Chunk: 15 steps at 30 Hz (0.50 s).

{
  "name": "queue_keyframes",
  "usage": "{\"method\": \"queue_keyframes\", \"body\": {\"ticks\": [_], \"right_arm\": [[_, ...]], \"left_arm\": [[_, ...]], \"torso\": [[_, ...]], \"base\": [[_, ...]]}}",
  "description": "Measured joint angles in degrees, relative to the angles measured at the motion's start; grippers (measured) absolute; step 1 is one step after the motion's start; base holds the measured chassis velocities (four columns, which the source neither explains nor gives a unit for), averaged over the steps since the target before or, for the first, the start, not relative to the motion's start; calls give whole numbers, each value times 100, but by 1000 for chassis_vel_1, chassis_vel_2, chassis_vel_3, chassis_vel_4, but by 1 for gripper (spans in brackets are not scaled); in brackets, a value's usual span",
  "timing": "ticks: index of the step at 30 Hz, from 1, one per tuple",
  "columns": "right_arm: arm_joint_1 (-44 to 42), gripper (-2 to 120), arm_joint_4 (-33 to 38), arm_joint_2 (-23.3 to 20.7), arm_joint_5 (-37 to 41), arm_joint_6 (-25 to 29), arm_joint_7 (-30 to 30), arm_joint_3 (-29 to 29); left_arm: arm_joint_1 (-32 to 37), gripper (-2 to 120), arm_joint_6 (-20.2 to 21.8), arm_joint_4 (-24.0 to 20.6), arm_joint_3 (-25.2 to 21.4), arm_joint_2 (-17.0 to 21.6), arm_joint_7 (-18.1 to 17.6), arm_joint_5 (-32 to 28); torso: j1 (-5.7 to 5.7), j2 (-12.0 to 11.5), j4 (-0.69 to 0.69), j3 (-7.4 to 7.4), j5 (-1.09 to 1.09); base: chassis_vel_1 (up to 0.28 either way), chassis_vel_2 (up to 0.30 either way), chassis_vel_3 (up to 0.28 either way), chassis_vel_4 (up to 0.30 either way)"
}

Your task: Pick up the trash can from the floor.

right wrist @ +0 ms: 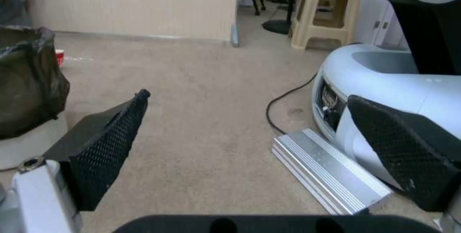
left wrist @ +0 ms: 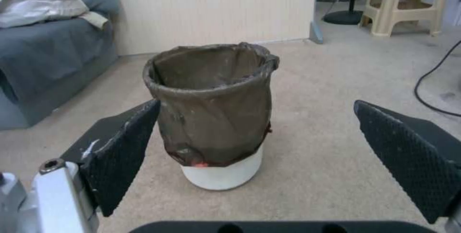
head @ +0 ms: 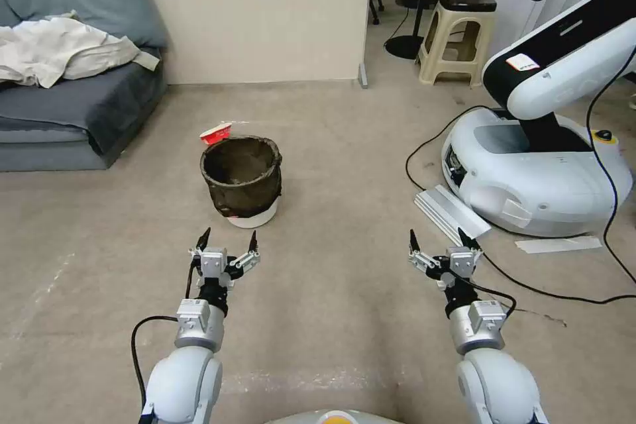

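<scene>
Presently the trash can stands upright on the floor, not yet lifted. The left gripper hovers just short of it, released and empty; the right gripper waits well aside, likewise released. Approach, grasp and lift remain outstanding.

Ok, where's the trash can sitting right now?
The small round white trash can with a dark bag liner stands on the beige floor just ahead of the open left end effector, a crushed red-and-white cup behind it.
</scene>
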Motion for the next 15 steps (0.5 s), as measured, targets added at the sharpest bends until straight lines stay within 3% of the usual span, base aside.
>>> {"method": "queue_keyframes", "body": {"ticks": [15], "right_arm": [[0, 100, 0, 0, 0, 0, 0, 0]], "left_arm": [[0, 100, 0, 0, 0, 0, 0, 0]], "torso": [[0, 0, 0, 0, 0]], "base": [[0, 0, 0, 0]]}}
